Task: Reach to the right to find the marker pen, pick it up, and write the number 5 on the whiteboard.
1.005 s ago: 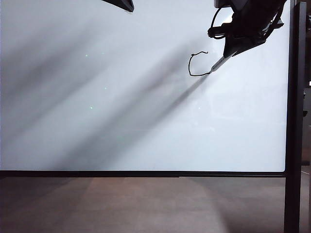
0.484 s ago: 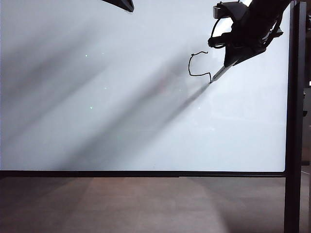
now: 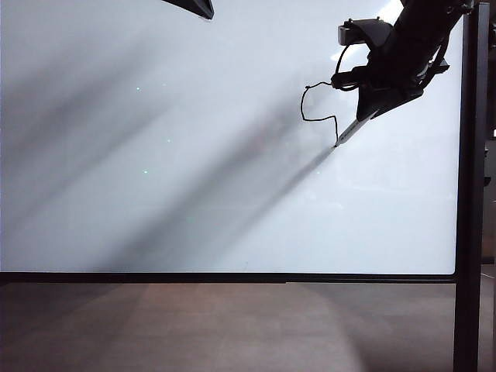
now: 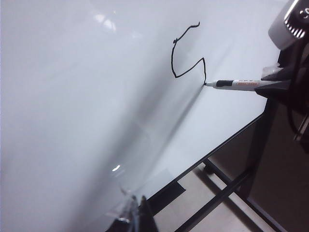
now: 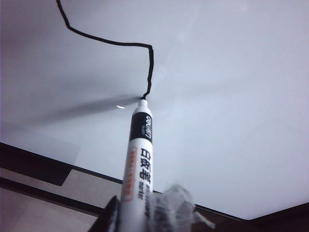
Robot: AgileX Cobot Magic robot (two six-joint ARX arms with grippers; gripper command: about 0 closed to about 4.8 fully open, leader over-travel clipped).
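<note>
The marker pen (image 3: 350,130), clamped in the closed right gripper (image 3: 377,105), has carried the number 5 (image 3: 318,102) downward on the whiteboard (image 3: 155,194), bowl unfinished; left gripper (image 3: 190,6) idles above, state unclear.
</note>
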